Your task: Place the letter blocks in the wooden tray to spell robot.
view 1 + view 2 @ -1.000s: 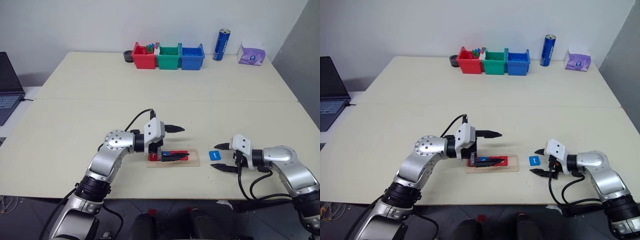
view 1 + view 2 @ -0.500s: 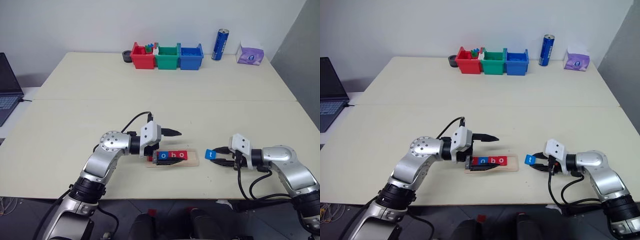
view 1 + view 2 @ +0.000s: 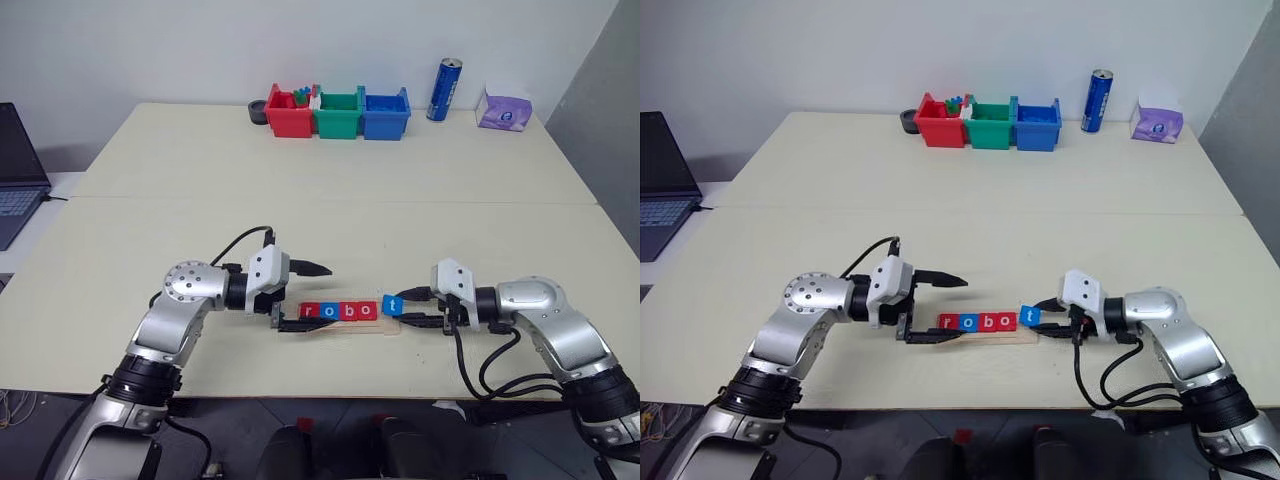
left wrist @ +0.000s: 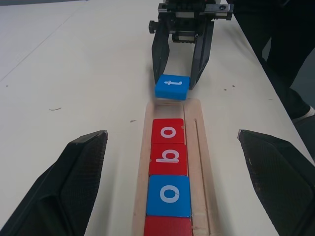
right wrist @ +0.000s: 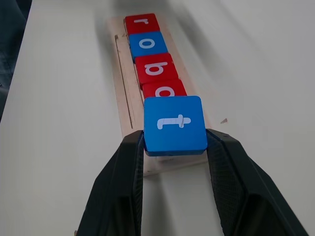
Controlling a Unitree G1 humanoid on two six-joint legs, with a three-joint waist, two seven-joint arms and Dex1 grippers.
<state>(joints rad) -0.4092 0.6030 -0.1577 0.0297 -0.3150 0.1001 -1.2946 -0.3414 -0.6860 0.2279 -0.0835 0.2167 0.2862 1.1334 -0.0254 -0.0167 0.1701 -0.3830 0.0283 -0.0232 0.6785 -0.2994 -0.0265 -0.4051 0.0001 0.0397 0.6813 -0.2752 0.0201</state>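
Since a second ago my right gripper (image 3: 408, 306) has closed on the blue "t" block (image 3: 393, 304) and carried it left across the lower middle of the head frames, from bare table up to the right end of the wooden tray (image 3: 1023, 336). My left gripper (image 3: 298, 297) has backed off leftward from over the tray, uncovering the tiles it was hiding.

Right now I read four letter blocks seated in the tray groove: red "r" (image 5: 142, 22), blue "o" (image 5: 147, 44), red "b" (image 5: 157, 70) and red "o" (image 5: 165, 90). They sit edge to edge in a row at lower centre of the head views. The "t" is pinched by its two side edges between my right fingers (image 5: 123, 172). It hangs just above the tray's open right end, overlapping the last "o" in the right wrist view. Whether it is touching the wood yet I cannot tell.

My left pincer is spread wide with nothing in it, one finger either side of the tray's left end, and I see no contact with the tiles.

By my judgement four of five letters are done. What remains is lowering the "t" into the last slot, squared against the "o", and letting go.
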